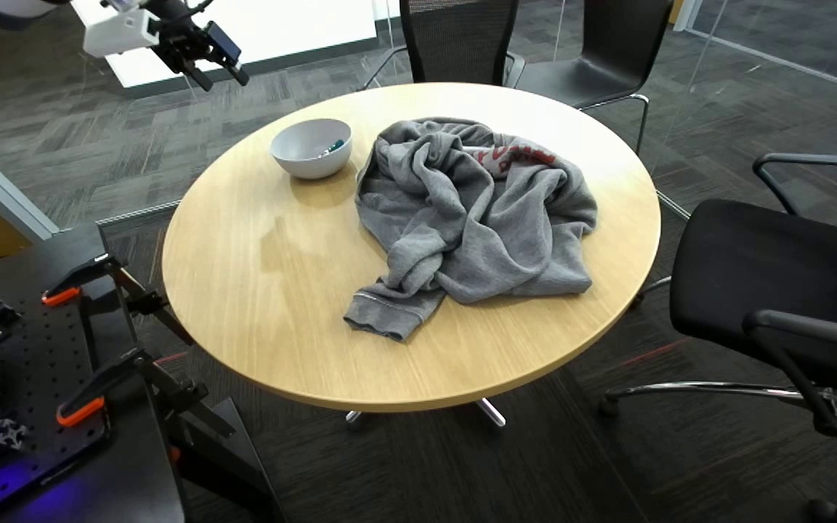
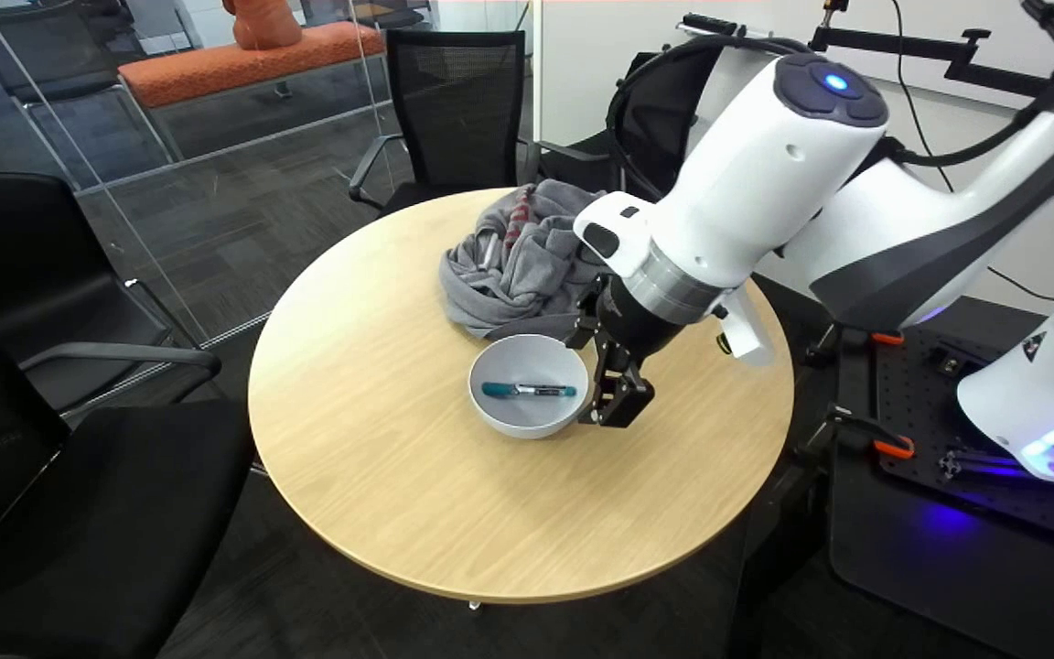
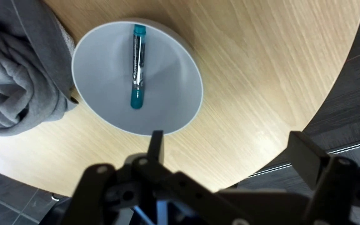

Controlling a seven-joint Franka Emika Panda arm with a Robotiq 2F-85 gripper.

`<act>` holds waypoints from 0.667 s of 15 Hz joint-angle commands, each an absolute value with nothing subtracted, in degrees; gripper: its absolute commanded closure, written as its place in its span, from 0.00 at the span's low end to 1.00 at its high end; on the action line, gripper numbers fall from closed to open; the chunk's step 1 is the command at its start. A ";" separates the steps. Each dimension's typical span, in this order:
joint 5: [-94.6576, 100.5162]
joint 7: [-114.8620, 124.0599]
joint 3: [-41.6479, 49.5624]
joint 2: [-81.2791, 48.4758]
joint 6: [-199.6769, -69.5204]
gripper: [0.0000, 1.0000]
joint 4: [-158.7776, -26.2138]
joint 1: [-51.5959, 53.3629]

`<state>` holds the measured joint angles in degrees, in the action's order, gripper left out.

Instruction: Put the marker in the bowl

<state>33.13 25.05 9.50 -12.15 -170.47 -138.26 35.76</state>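
We see the teal-capped marker (image 3: 138, 66) inside the bowl (image 3: 170, 90), pointing roughly toward our empty, spread pincer (image 3: 226, 139) outside it; withdrawal seems next.

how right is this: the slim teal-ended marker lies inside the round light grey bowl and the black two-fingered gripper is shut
The black two-fingered gripper is open, not shut: the wrist view shows its fingers wide apart. The slim teal-ended marker does lie inside the round light grey bowl.
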 commanded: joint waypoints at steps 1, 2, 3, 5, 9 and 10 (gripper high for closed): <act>41.16 32.25 13.20 -7.99 -172.94 0.00 -142.39 39.18; 43.29 33.64 13.51 -8.01 -173.65 0.00 -142.50 39.44; 45.48 35.29 14.01 -8.22 -174.48 0.00 -142.45 39.78; 43.55 33.50 12.37 -9.57 -172.88 0.00 -141.05 38.60; 44.07 33.95 12.66 -9.56 -173.07 0.00 -141.22 38.86; 44.07 33.95 12.66 -9.56 -173.08 0.00 -141.22 38.87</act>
